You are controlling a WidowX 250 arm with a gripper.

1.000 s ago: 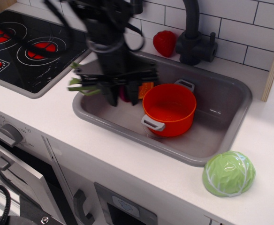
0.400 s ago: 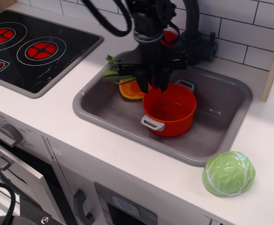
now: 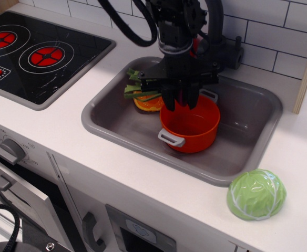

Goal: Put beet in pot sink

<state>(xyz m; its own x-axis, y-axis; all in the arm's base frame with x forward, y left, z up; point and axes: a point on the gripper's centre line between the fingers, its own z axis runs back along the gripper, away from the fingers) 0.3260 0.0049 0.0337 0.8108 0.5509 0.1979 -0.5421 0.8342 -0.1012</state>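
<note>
One grey sink [image 3: 251, 113] holds one orange-red pot [image 3: 190, 126] and one orange halved fruit slice [image 3: 148, 103] lying by its far left wall. The pot's inside looks bare where visible. The gripper [image 3: 181, 98] hangs over the pot's far rim, jaws clamped on the beet [image 3: 143, 86]; its purple body shows between the fingers, its green stalks jutting left above the fruit slice. One green cabbage [image 3: 256, 194] sits on the counter [image 3: 64, 131]. One stove [image 3: 32, 52] shows two red rings. No readable writing

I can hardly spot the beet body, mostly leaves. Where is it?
The beet hangs in the gripper above the pot's back-left rim, its stalks sticking out left over the orange slice.
</note>
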